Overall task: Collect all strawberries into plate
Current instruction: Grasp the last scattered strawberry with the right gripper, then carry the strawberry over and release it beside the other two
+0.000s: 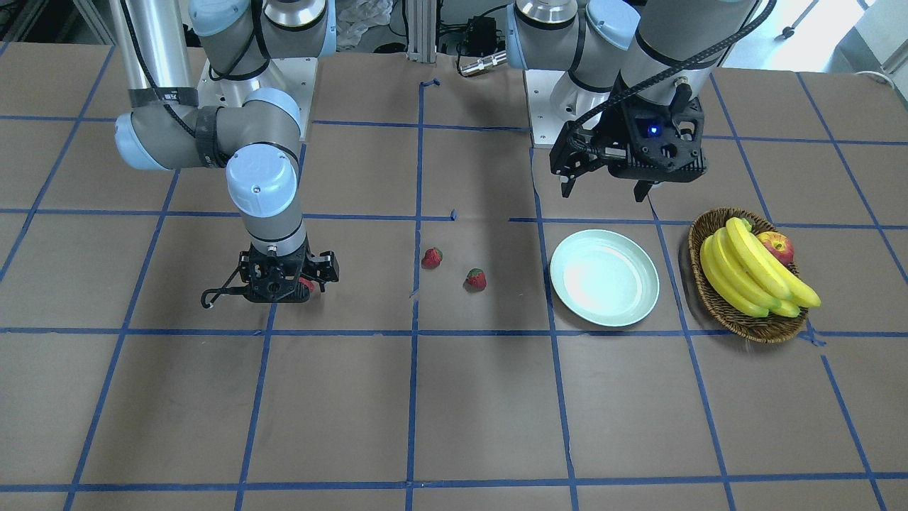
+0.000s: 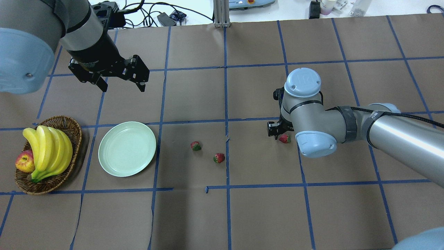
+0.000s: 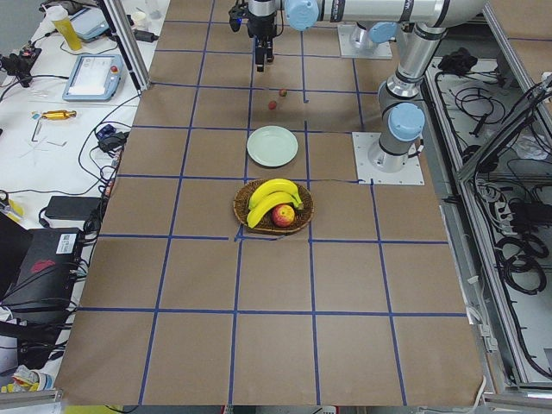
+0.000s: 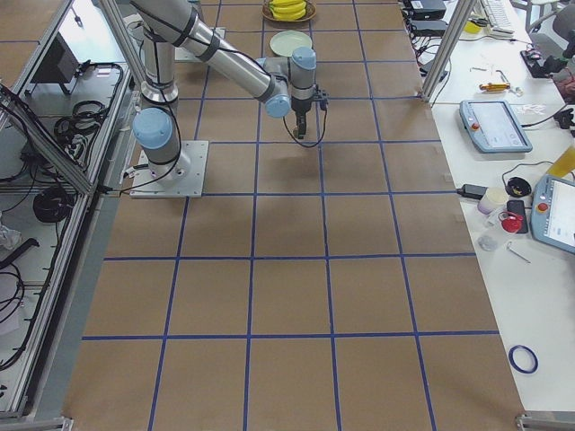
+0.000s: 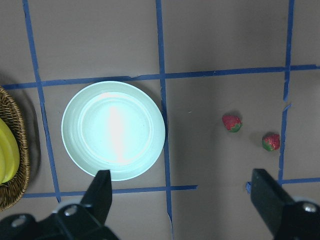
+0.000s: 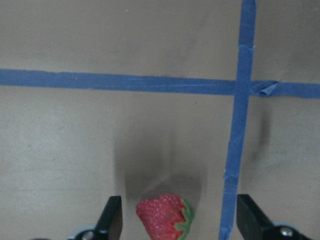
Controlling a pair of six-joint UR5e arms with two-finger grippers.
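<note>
Three strawberries lie on the brown table. Two lie loose near the middle (image 1: 432,257) (image 1: 477,279), also in the overhead view (image 2: 196,146) (image 2: 219,158). The third strawberry (image 6: 165,218) (image 2: 284,138) sits on the table between the fingers of my right gripper (image 6: 180,216) (image 1: 284,284), which is low, open and straddles it without touching it. The pale green plate (image 1: 604,277) (image 2: 127,148) (image 5: 113,130) is empty. My left gripper (image 1: 606,188) (image 2: 121,85) is open and empty, raised above the table behind the plate.
A wicker basket (image 1: 762,333) (image 2: 71,122) with bananas (image 1: 752,273) and a red-yellow apple (image 1: 777,246) stands beside the plate, on the side away from the strawberries. Blue tape lines grid the table.
</note>
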